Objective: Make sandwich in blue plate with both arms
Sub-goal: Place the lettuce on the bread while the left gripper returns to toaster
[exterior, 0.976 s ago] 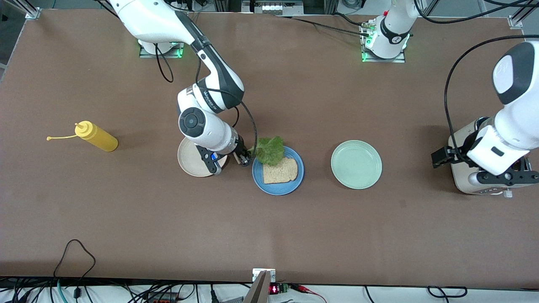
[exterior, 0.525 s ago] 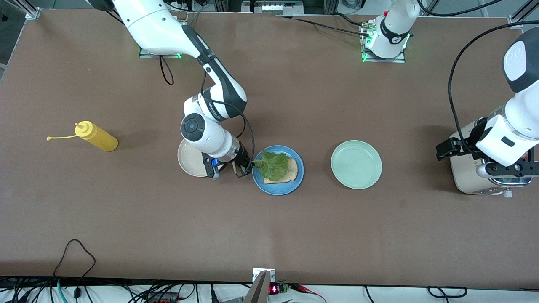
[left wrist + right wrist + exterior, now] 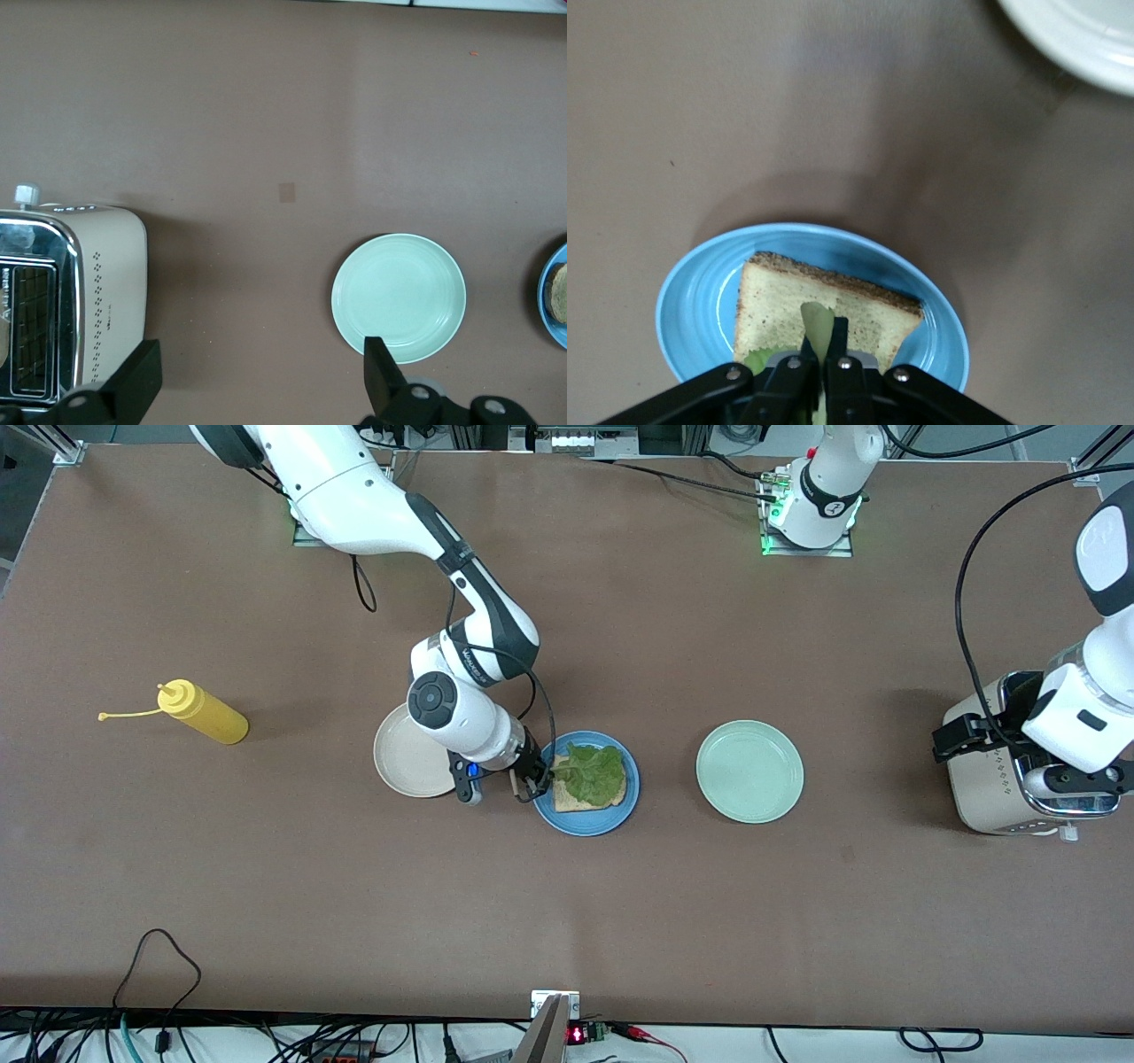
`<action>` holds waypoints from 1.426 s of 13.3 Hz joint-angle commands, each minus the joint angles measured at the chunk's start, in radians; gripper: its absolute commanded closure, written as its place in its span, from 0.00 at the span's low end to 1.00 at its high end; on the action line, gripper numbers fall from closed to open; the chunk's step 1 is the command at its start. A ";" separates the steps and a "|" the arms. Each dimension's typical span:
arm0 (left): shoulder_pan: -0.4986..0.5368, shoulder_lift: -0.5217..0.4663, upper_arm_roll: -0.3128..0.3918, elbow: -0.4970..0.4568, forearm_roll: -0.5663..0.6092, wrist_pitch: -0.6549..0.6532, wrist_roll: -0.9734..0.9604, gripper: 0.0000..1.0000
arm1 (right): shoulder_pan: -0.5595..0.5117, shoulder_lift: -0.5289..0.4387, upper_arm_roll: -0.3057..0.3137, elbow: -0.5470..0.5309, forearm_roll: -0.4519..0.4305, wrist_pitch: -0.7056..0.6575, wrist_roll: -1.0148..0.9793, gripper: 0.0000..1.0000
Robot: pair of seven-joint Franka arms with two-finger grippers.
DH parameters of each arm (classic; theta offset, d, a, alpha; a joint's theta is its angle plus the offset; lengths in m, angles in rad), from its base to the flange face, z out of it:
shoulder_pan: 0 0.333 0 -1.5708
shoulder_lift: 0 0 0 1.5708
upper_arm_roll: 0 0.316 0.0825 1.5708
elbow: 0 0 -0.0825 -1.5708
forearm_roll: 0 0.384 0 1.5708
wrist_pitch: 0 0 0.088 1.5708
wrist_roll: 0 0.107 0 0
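I see the right claw (image 3: 537, 781) pinching the lettuce (image 3: 595, 774) onto bread (image 3: 824, 305) in the blue plate (image 3: 625, 811); the left claw (image 3: 257, 376) hangs wide over the toaster (image 3: 983, 797).

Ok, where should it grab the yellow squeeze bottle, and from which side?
Take the yellow bottle around the middle of its body, from above, fingers across its width. It seems to lie on its side, leaving the rounded flanks free; the nozzle end tapers and might slip.
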 commanded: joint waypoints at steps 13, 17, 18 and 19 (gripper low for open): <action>-0.010 -0.151 0.067 -0.137 -0.053 -0.048 0.090 0.00 | 0.002 0.031 -0.010 0.062 0.000 -0.019 -0.002 0.00; 0.001 -0.140 0.067 -0.134 -0.053 -0.045 0.090 0.00 | -0.015 -0.065 -0.019 0.047 -0.016 -0.158 -0.123 0.00; 0.009 -0.138 0.067 -0.132 -0.053 -0.045 0.090 0.00 | -0.029 -0.099 -0.019 0.034 -0.016 -0.203 -0.179 0.00; 0.018 -0.138 0.067 -0.134 -0.053 -0.045 0.092 0.00 | -0.042 -0.135 -0.019 0.016 -0.016 -0.250 -0.253 0.00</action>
